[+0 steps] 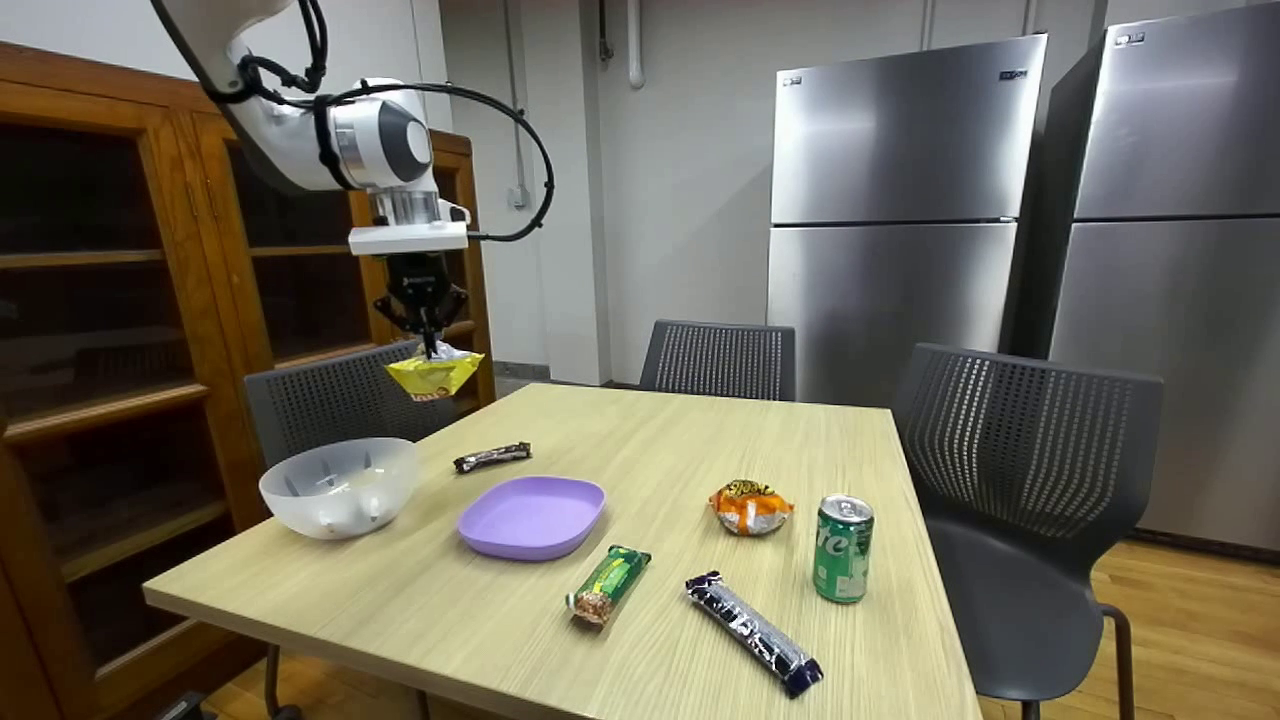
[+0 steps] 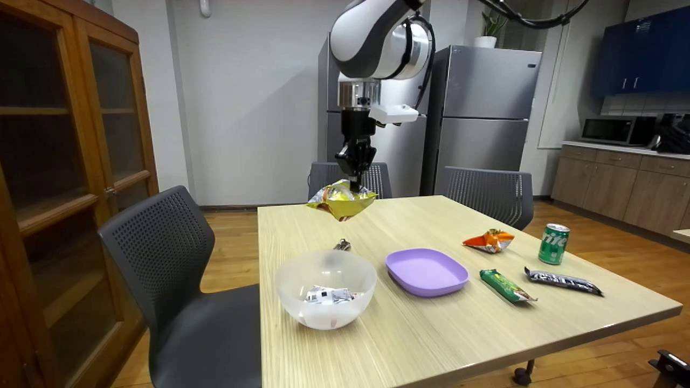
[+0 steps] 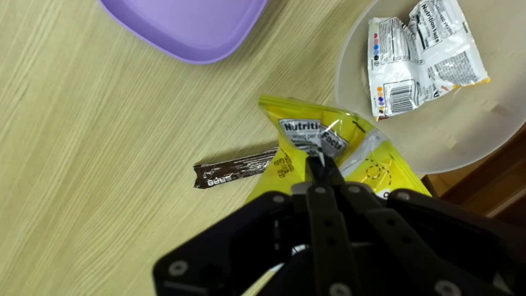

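Bowl (image 1: 310,505): 1, translucent; white wrapper (image 3: 427,63) inside, "Nutrition Facts" readable in wrist view only.
Gripper (image 1: 430,351): 1, fingers pinching yellow bag (image 1: 437,379), in air above table (image 1: 650,450); "Facts" legible in wrist view only.
Brown bar (image 2: 343,245): 1, partly hidden behind bowl in an exterior view.
Plate (image 1: 532,515): 1, purple.
Green bar (image 1: 610,583): 1, near plate.
Orange packet (image 1: 751,507): 1, "Reese's", partly legible.
Dark bar (image 1: 755,634): 1, print unreadable.
Can (image 2: 553,245): 1, upright, "rite" showing in an exterior view.
Microwave (image 2: 612,131): 1, only in an exterior view.
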